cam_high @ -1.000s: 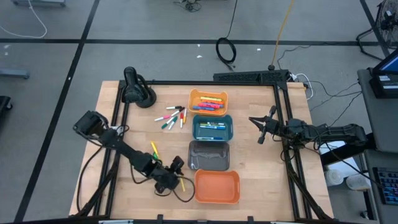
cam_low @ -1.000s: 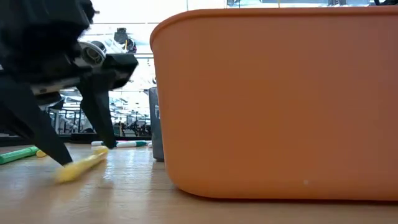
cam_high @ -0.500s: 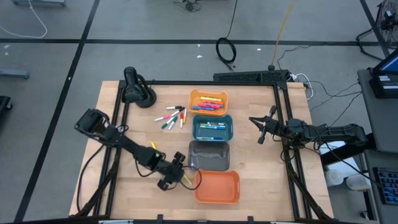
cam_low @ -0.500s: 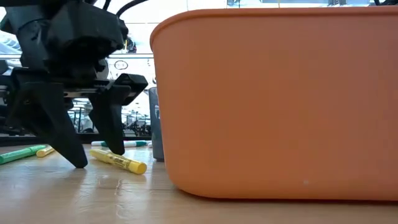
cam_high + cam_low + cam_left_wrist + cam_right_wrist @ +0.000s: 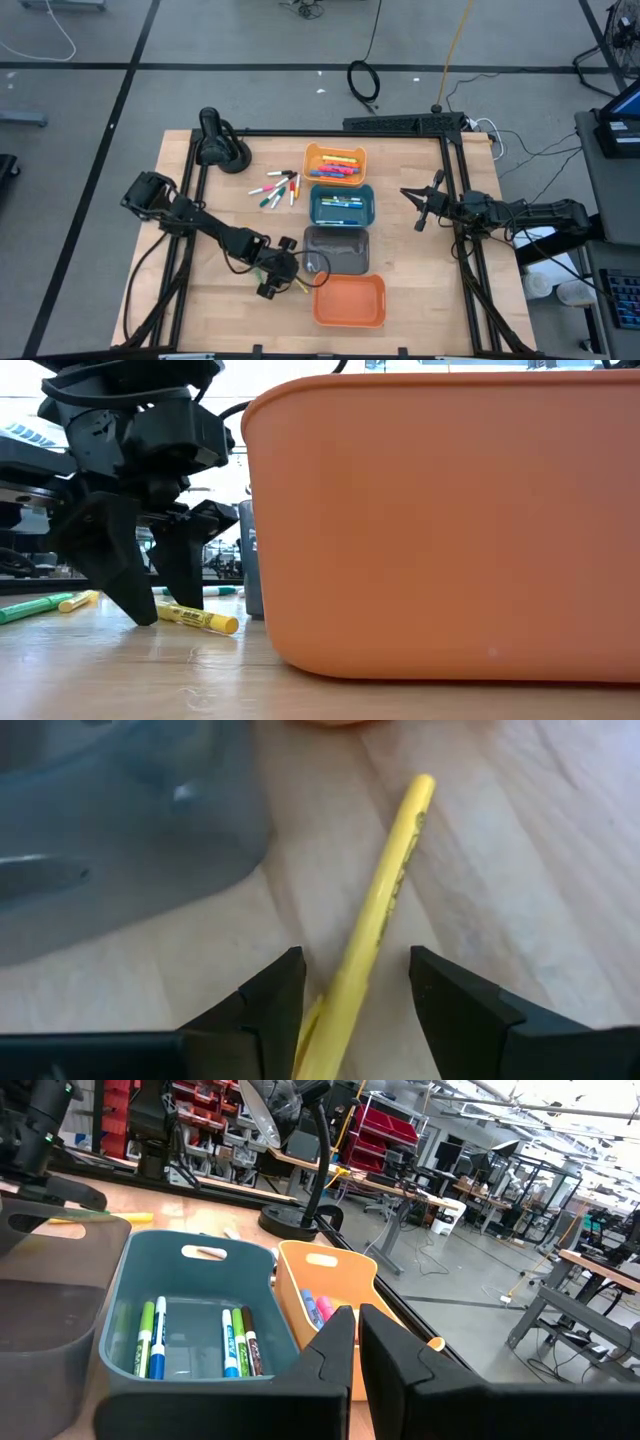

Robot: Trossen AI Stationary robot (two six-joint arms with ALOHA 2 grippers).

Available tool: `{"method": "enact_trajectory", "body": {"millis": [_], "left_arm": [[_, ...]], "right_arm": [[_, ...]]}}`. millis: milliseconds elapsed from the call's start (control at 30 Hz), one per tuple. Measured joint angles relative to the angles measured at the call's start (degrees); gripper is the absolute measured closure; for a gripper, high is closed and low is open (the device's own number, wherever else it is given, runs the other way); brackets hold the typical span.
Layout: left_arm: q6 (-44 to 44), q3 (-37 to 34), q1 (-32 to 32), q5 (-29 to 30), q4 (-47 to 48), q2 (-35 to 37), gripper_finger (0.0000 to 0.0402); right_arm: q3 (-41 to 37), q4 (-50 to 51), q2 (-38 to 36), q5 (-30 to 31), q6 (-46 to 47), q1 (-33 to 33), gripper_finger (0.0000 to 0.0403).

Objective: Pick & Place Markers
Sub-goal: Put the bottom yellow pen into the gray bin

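Lying flat on the wooden table (image 5: 200, 300), a yellow marker (image 5: 385, 900) runs lengthwise through the gap of the left gripper (image 5: 355, 982), whose two fingers stand spread apart on either side of it without pinching it. From table height the same marker (image 5: 197, 618) rests on the wood just in front of the fingertips (image 5: 140, 610), which reach down to the table. From above, this gripper (image 5: 283, 275) sits beside the near left corner of the grey bin (image 5: 336, 250) and just up from the orange bin (image 5: 349, 300).

The right gripper (image 5: 420, 208) hangs over the right side of the table, well apart from the work, with its fingers closed on nothing. Past them show the teal bin (image 5: 190, 1315), holding green, blue and dark markers, and the light orange bin (image 5: 330, 1295) with several more. A loose cluster of markers (image 5: 275, 188) lies on the table left of those two bins, and a green marker (image 5: 30, 607) lies nearer the front, by the left arm.

A second ago the left gripper was nearer the front and farther left on the table, level with the orange bin, and the yellow marker was tilted and blurred at its fingertips. Since then the arm has swung toward the grey bin, and the marker now lies still. The right arm has not moved.
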State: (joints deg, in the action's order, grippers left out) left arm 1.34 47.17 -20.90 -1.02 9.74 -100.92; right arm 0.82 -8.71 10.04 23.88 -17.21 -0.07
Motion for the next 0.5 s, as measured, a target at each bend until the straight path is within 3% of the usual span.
{"method": "enact_trajectory", "body": {"millis": [167, 400, 500], "left_arm": [[0.1, 0.0, 0.1, 0.7, 1.3, 0.0, 0.0247], [0.2, 0.0, 0.2, 1.1, 3.4, 0.1, 0.0364], [0.1, 0.0, 0.2, 1.0, 3.6, 0.1, 0.0371]], "right_arm": [[0.0, 0.0, 0.0, 0.0, 0.0, 0.0, 0.0392], [0.0, 0.0, 0.0, 0.0, 0.0, 0.0, 0.0392], [0.0, 0.0, 0.0, 0.0, 0.0, 0.0, 0.0392]]}}
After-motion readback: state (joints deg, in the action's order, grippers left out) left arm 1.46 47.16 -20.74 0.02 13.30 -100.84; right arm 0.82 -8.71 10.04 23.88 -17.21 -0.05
